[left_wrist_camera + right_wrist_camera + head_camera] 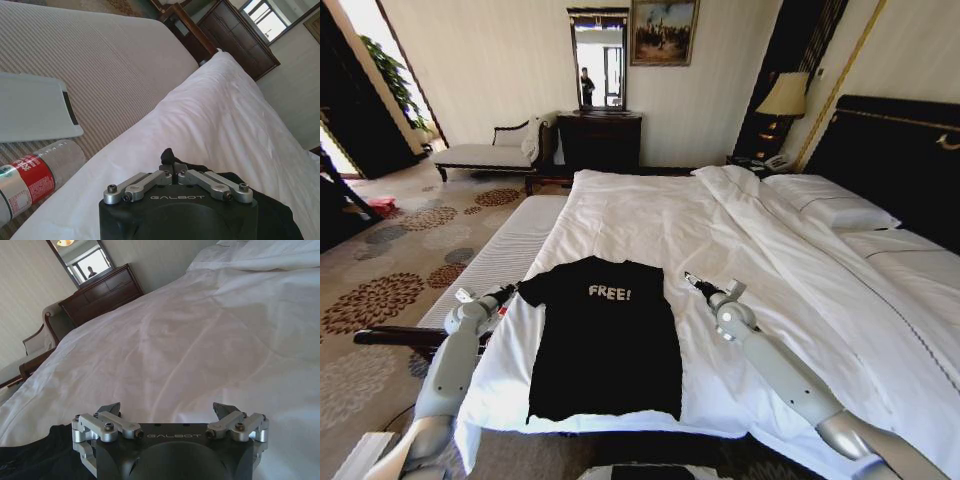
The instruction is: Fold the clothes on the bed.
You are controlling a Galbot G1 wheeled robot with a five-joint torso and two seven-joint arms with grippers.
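The clothes are one black T-shirt (605, 345) with white "FREE!" lettering, lying flat, chest up, on the white duvet of the bed (720, 230) near its foot. My left gripper (512, 292) is at the edge of the shirt's left sleeve. In the left wrist view its fingertips (172, 171) are pressed together with a fold of black cloth (168, 155) pinched between them. My right gripper (692, 280) hovers just beyond the shirt's right edge, apart from it. Its fingers (109, 409) stand wide apart over bare duvet, and the shirt (30, 452) lies off to one side.
A striped bench (505, 250) runs along the bed's left side, with a plastic bottle (25, 185) and a flat grey board (35, 107) on it. Pillows (830, 205) and a dark headboard (900, 150) are at right. A dresser (600, 140) and chaise (485, 152) stand behind.
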